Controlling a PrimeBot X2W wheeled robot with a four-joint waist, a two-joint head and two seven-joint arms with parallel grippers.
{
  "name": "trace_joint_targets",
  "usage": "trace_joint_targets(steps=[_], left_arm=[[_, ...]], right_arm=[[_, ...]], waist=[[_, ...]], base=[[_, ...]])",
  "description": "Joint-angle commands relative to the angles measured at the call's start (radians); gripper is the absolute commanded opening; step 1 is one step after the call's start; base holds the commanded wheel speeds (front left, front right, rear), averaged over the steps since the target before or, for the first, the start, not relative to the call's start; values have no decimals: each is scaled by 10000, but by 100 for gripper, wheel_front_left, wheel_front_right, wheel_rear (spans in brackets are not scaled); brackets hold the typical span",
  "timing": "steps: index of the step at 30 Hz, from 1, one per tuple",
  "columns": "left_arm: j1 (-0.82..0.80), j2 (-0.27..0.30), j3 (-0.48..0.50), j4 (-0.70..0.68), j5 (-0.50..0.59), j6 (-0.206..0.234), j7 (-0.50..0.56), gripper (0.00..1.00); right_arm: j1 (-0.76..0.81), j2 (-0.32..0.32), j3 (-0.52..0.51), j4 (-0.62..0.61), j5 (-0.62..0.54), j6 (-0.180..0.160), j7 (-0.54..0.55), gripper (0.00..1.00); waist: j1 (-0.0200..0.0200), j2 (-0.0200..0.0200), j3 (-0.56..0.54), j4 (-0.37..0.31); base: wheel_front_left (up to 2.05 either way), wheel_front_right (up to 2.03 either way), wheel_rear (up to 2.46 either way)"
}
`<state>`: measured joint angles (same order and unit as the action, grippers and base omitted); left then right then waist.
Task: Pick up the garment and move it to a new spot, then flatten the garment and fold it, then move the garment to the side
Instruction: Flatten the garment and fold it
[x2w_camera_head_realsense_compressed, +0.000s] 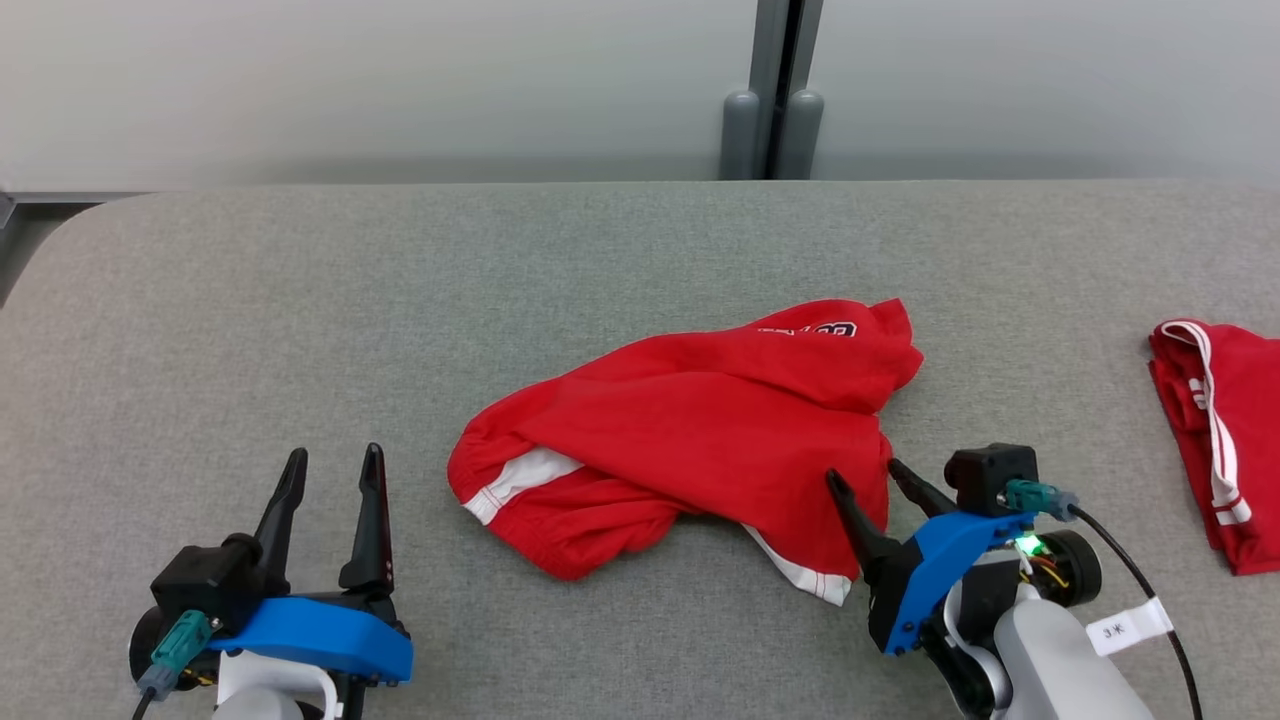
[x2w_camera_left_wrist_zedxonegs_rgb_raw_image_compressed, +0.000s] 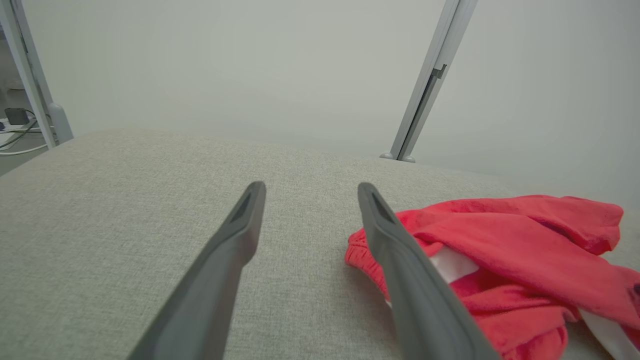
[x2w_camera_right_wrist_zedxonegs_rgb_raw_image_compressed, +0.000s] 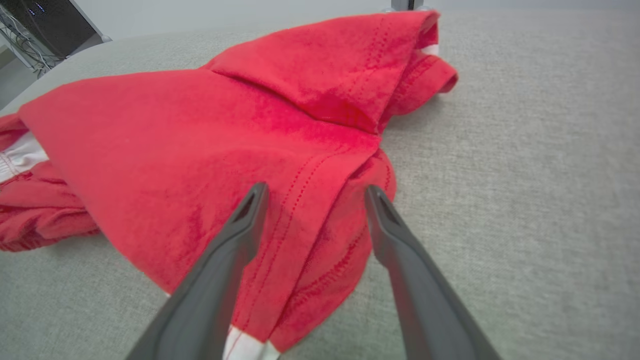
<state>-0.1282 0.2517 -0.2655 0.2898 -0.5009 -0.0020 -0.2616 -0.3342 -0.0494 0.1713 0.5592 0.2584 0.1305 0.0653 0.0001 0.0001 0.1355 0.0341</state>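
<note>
Crumpled red cloth garment (x2w_camera_head_realsense_compressed: 700, 420): bright red; white inner band with red stitching; white hem strip with thin red lines; dark-and-white lettering near its far edge.
Grey woven fabric tabletop (x2w_camera_head_realsense_compressed: 300, 300): heathered mid-grey, finely speckled.
Second red striped garment (x2w_camera_head_realsense_compressed: 1225, 440): red with white stripes.
Left gripper (x2w_camera_head_realsense_compressed: 335, 452): charcoal fingers, blue bracket, black block, teal plug.
Right gripper (x2w_camera_head_realsense_compressed: 861, 470): charcoal fingers, blue bracket, black block, teal plug, green light.
Plain wall panel (x2w_camera_head_realsense_compressed: 400, 80): pale grey-white.
Small paper tag (x2w_camera_head_realsense_compressed: 1125, 627): white, dark marks.

The left gripper (x2w_camera_head_realsense_compressed: 335, 450) and right gripper (x2w_camera_head_realsense_compressed: 862, 469) each have two long dark tapered fingers (x2w_camera_head_realsense_compressed: 368, 520), a blue bracket (x2w_camera_head_realsense_compressed: 310, 632) and a black camera block (x2w_camera_head_realsense_compressed: 990, 475) with a teal plug (x2w_camera_head_realsense_compressed: 1030, 494). The right one's black cable (x2w_camera_head_realsense_compressed: 1140, 575) carries a white tag (x2w_camera_head_realsense_compressed: 1125, 628).
</note>
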Motion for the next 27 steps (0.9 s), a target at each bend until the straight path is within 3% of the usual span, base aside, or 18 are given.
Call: trace_joint_targets(steps=[1,8,9,10,11,16,24,25,27], left_arm=[[-187,-16,57,54,91,-85,-41,100],[-243,-73,117,169,155,-165,-42,100],[-246,-80,125,178,166,-175,-42,100],[-246,-84,134,194,168,-187,-42,100],[-242,-93,147,200,173,-194,-42,100],[-229,-136,190,202,179,-246,-42,100],[-300,-205,235,176,281,-299,-42,100],[-302,-213,241,187,302,-315,-42,100],[-263,-229,247,235,326,-326,-42,100]], right_arm=[[-388,-19,49,373,57,7,-120,100],[-1077,-21,481,1456,514,7,-335,100],[-1152,-21,593,1550,669,7,-385,55],[-1223,-22,680,1610,774,7,-497,3],[-1296,-22,753,1679,837,7,-580,0],[-1778,-26,398,2121,639,7,-1116,0],[-2781,-108,-1475,2545,-1790,7,-1108,0],[-2811,-105,-1580,2577,-1989,7,-1058,98],[-2877,-112,-1757,2526,-2201,5,-1060,100]], waist=[[-1,-1,66,89],[-1,-1,162,199],[-1,-1,167,202],[-1,-1,172,201],[-1,-1,179,195],[-1,-1,185,151],[-1,-1,171,148],[-1,-1,167,150],[-1,-1,123,149]], base=[[0,0,0],[0,0,0],[0,0,0],[0,0,0],[0,0,0],[0,0,0],[0,0,0],[0,0,0],[0,0,0]])
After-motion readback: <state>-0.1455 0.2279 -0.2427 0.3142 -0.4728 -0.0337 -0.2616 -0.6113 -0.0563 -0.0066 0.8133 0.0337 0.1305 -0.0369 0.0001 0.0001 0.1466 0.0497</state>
